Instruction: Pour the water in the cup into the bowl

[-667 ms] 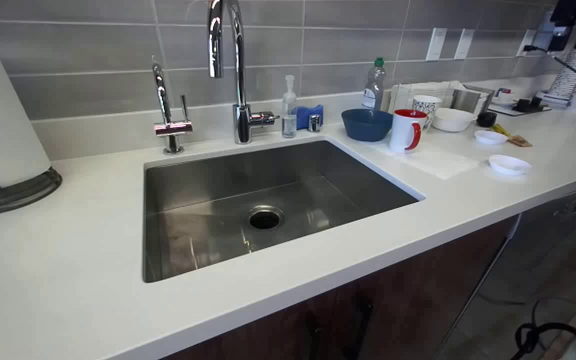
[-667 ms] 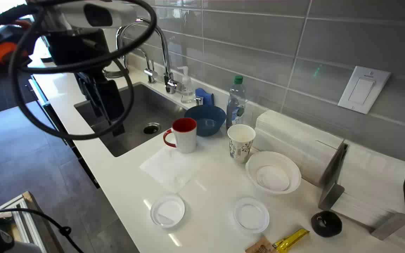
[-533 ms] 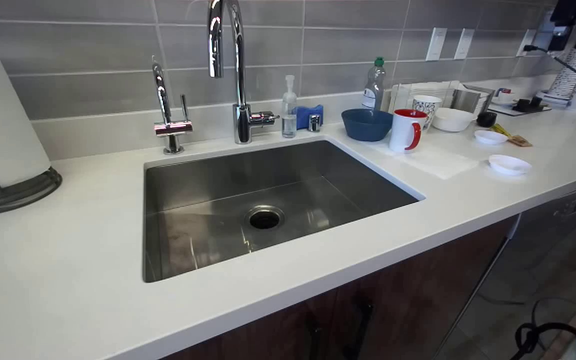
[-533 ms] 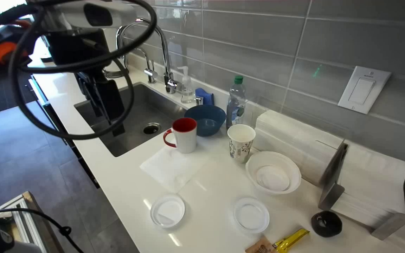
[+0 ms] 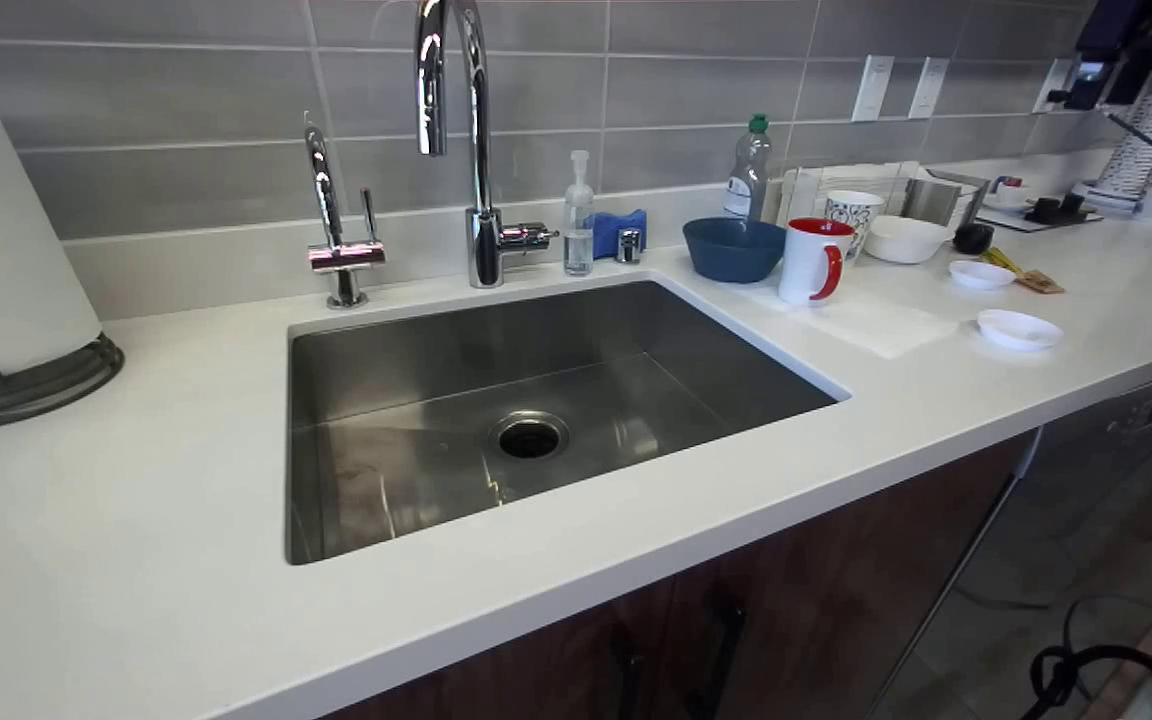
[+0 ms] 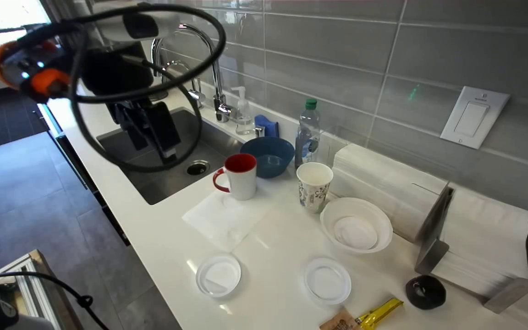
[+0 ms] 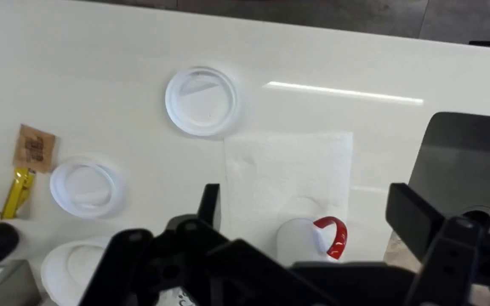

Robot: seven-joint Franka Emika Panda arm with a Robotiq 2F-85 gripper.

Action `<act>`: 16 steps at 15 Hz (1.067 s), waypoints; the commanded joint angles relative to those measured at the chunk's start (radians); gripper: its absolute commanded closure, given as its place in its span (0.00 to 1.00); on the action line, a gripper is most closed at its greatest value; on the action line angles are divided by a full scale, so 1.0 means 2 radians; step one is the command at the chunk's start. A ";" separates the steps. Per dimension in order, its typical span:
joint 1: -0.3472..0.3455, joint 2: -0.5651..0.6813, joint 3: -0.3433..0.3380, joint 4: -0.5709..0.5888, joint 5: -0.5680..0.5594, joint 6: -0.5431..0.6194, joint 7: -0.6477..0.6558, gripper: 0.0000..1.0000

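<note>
The cup, a white mug with a red inside and red handle, stands upright on a white paper napkin, in both exterior views [image 5: 804, 268] [image 6: 243, 184]. Its lower part and handle show in the wrist view [image 7: 296, 241]; its top is hidden behind the gripper body. The blue bowl [image 5: 733, 250] stands close beside the cup; it also shows in an exterior view [image 6: 269, 159], and is not seen in the wrist view. My gripper [image 7: 309, 208] is open and empty, its fingers wide apart, above the counter and apart from the cup. Any water in the cup cannot be seen.
A patterned paper cup [image 6: 313, 188], a white bowl [image 6: 356, 225] and a soap bottle [image 6: 308, 130] stand near the mug and blue bowl. Two white lids [image 6: 218, 275] [image 6: 327, 280] lie on the counter. The sink [image 5: 556, 400] and tall faucet [image 5: 481, 150] are beside them.
My arm and gripper have shifted sideways, rightward in one view's picture and leftward in another's, with the wrist turning slightly. The cup and blue bowl have not moved.
</note>
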 commanded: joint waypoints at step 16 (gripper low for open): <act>0.274 0.108 -0.311 -0.111 0.355 0.289 -0.535 0.00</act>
